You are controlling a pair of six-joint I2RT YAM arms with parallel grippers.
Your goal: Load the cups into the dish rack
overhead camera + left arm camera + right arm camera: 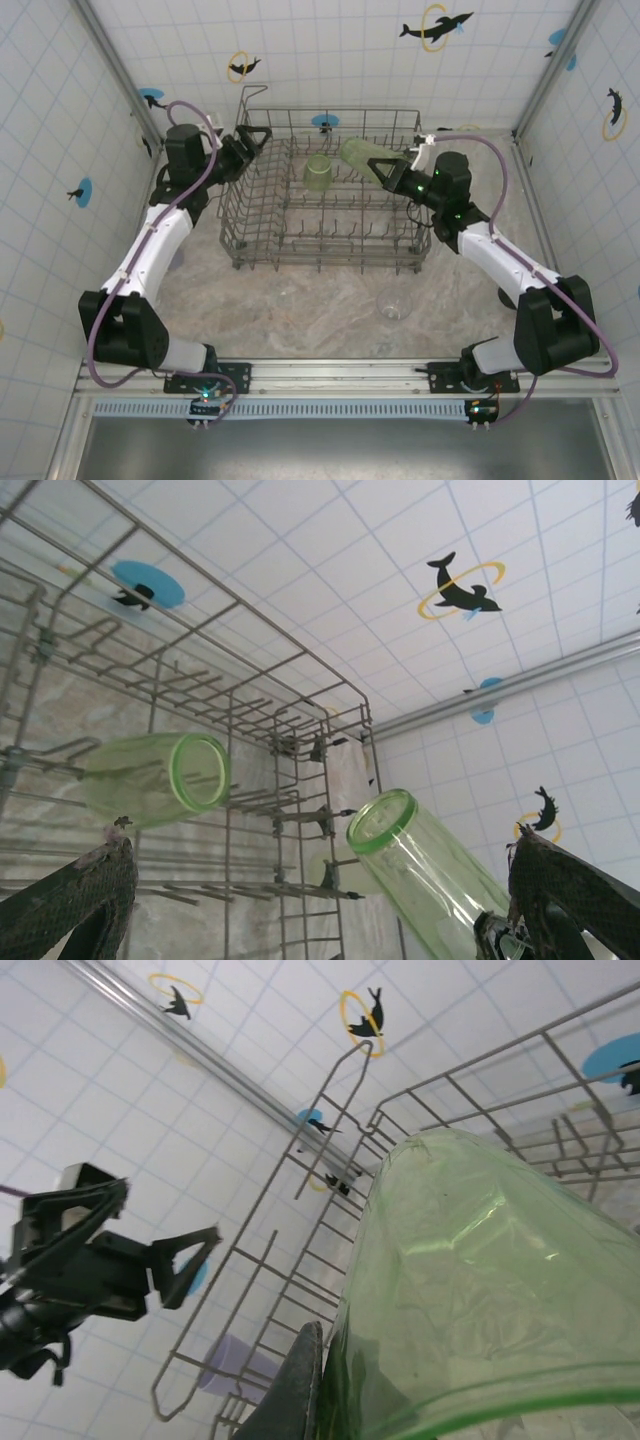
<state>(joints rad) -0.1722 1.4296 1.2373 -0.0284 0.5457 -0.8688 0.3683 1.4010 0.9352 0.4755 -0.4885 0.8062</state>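
Tumbler (358, 154), light-green and translucent, looks light, stiff and slick, so a pinch on the wall at one end suits it. The right tool (388, 172) is pressed onto that end. Its long axis lies nearly level, free end toward ten o'clock, above the one-o'clock part of the dish rack (250, 258). The left tool (247, 147) hangs spread at the rack's ten-o'clock corner.

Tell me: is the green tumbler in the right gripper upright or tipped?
Tipped. The green tumbler lies nearly sideways over the dish rack, mouth toward the right gripper.

Green cups (318, 172), grey dish rack (330, 262)
Translucent light green; white tiled walls (330, 60) carry black-dolphin, yellow-ring decals (435, 27).
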